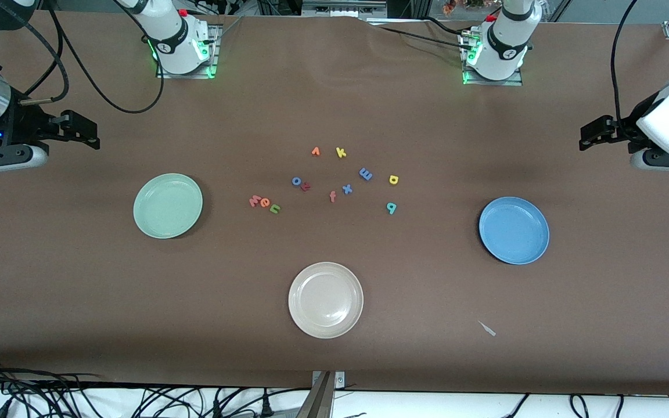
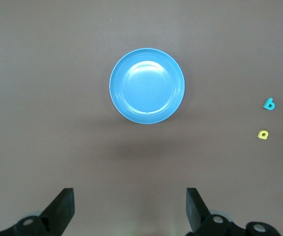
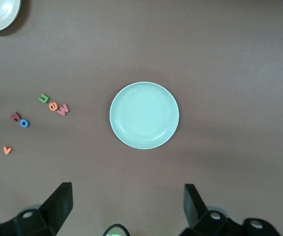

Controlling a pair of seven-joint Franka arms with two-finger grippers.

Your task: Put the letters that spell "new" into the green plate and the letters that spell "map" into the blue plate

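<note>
Two grippers hang with their black fingers spread wide apart and nothing between them: the left gripper (image 2: pixel 129 209) over bare brown tabletop at the left arm's end, the right gripper (image 3: pixel 126 206) over the same matte surface at the right arm's end. Both arms wait.

Below the left gripper lies the blue plate (image 1: pixel 514 230), round, glossy plastic with a raised rim, holding nothing. Below the right gripper lies the green plate (image 1: pixel 168 205), pale mint, the same shape, also holding nothing. A cream-white plate (image 1: pixel 326 299) sits nearest the front camera, between the two, likewise bare.

All the small foam letters rest on the table (image 1: pixel 79 302) in a loose cluster between the coloured plates. The salmon-pink w (image 1: pixel 255 201), orange-red e (image 1: pixel 265 202) and green n (image 1: pixel 275 208) lie in a tight row toward the green plate. The blue m (image 1: pixel 365 173), yellow a (image 1: pixel 394 179) and teal p (image 1: pixel 391 207) lie toward the blue plate, apart from one another.
</note>
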